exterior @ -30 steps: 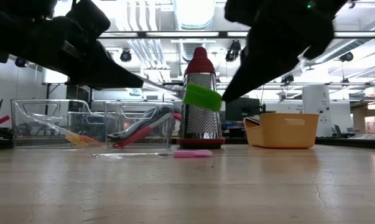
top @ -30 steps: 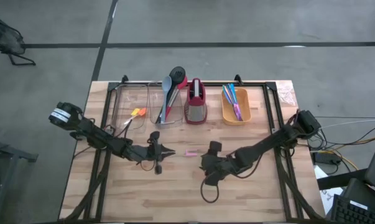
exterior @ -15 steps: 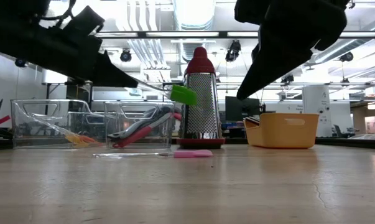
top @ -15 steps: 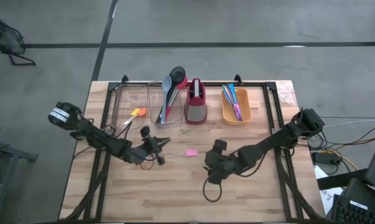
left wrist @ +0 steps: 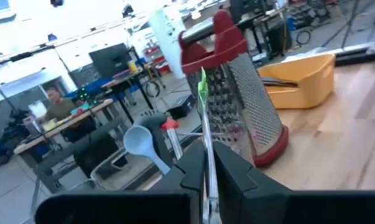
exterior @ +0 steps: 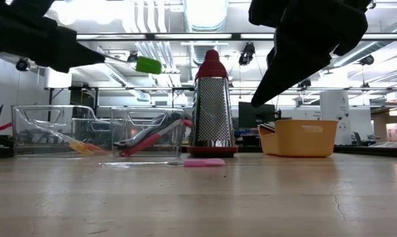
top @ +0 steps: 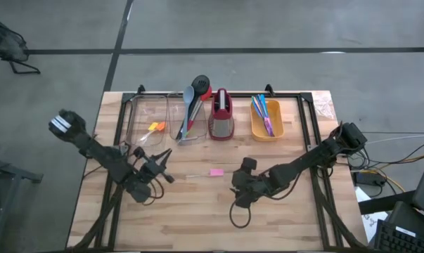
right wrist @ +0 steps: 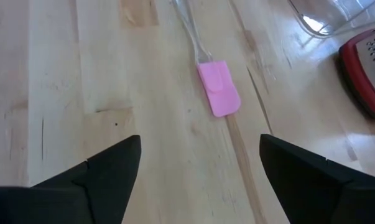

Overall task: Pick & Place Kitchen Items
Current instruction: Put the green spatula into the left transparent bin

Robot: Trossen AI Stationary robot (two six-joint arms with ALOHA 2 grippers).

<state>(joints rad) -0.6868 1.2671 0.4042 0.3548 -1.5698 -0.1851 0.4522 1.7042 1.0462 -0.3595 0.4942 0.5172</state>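
Observation:
My left gripper (top: 162, 157) is shut on a spatula with a clear handle and a green head (exterior: 147, 64), held high above the table's left half. The head also shows in the left wrist view (left wrist: 203, 84). A pink-headed spatula (top: 216, 171) with a clear handle lies flat on the table's middle; it also shows in the right wrist view (right wrist: 218, 88) and the low view (exterior: 205, 162). My right gripper (right wrist: 199, 180) is open and empty, above the table just right of the pink spatula. My left gripper pinches the spatula's clear handle (left wrist: 207, 163) between its two fingers, which lie along the handle. The handle sticks out forward past the fingertips, with the green head at its free end. In the low view the spatula is about level, slanting slightly down toward the head, and lifted clear of the table.
Along the far edge stand two clear bins (top: 148, 118), one holding long-handled spoons (top: 195, 98), a red-and-grey grater (top: 221, 116) and an orange bin (top: 266, 121) with thin colourful cutlery. A person sits in the room behind (left wrist: 53, 106). Bare wood lies toward the near edge.
My left gripper has gone up and toward the table's left edge with the green spatula, away from my right gripper, and has turned toward the far side. The green head has risen from grater mid-height to near its top. The pink spatula has stayed put.

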